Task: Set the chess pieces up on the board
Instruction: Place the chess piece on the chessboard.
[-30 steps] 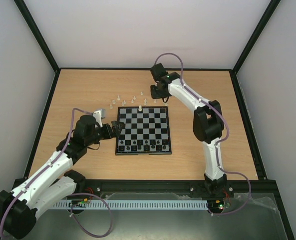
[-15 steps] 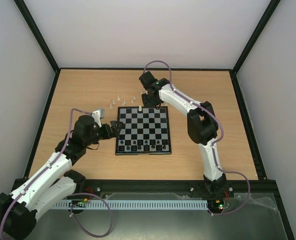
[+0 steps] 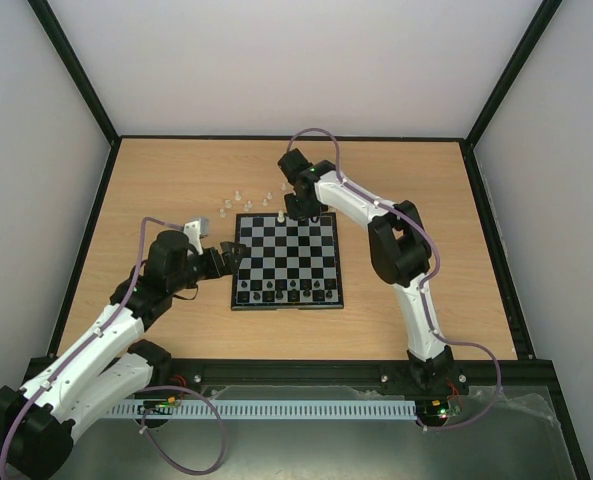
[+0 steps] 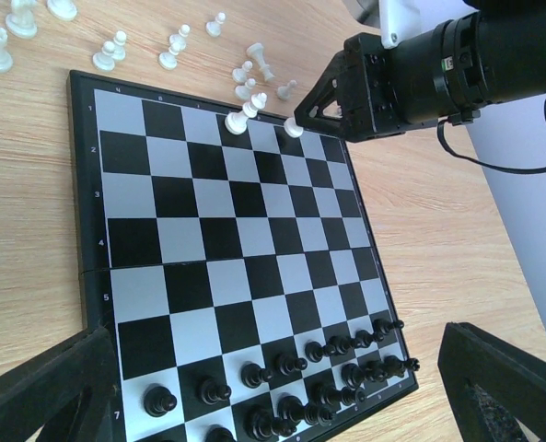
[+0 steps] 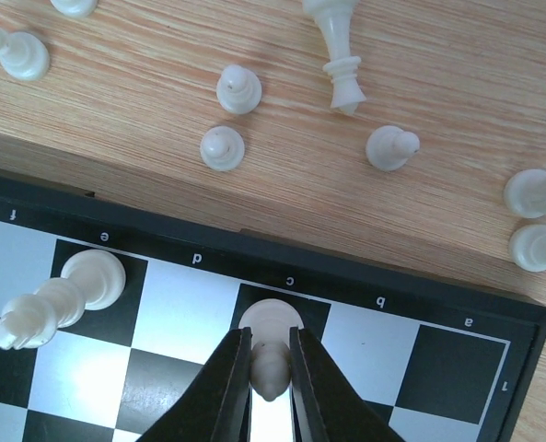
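Observation:
The board (image 3: 301, 250) lies mid-table with the black pieces (image 3: 288, 290) in its two near rows; they also show in the left wrist view (image 4: 332, 368). My right gripper (image 5: 270, 339) is shut on a white piece (image 5: 271, 366) whose base rests on the black square marked c at the board's far edge (image 5: 392, 281). In the top view that gripper (image 3: 298, 208) hangs over the far edge. One tall white piece (image 5: 90, 279) stands on the e square. My left gripper (image 4: 273, 405) is open and empty, raised well above the board's left edge (image 3: 234, 258).
Loose white pieces (image 3: 241, 200) lie on the wood just beyond the board's far edge, several upright and one tipped over (image 5: 339, 51). They also show in the left wrist view (image 4: 116, 51). Black frame rails border the table.
My right arm has swung left from beyond the board's far right corner to the middle of the far edge, bringing the white piece onto the c square. The left arm has barely moved.

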Available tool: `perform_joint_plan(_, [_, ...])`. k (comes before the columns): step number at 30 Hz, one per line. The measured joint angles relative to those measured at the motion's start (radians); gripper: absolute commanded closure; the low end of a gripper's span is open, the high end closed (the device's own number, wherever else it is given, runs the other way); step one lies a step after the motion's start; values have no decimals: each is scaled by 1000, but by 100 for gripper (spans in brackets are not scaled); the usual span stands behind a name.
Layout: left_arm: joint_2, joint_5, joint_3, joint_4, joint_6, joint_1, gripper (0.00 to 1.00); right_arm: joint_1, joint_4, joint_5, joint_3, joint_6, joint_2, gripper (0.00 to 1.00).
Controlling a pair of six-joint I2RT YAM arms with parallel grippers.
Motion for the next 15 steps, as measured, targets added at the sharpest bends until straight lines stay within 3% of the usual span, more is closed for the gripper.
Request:
perform_joint_plan(5, [0,0,0,0,0,0,1,0,-2,0,0,0,18,87])
perform_joint_plan(15, [0,0,0,-1,0,2,1,0,-9,6,0,0,25,76])
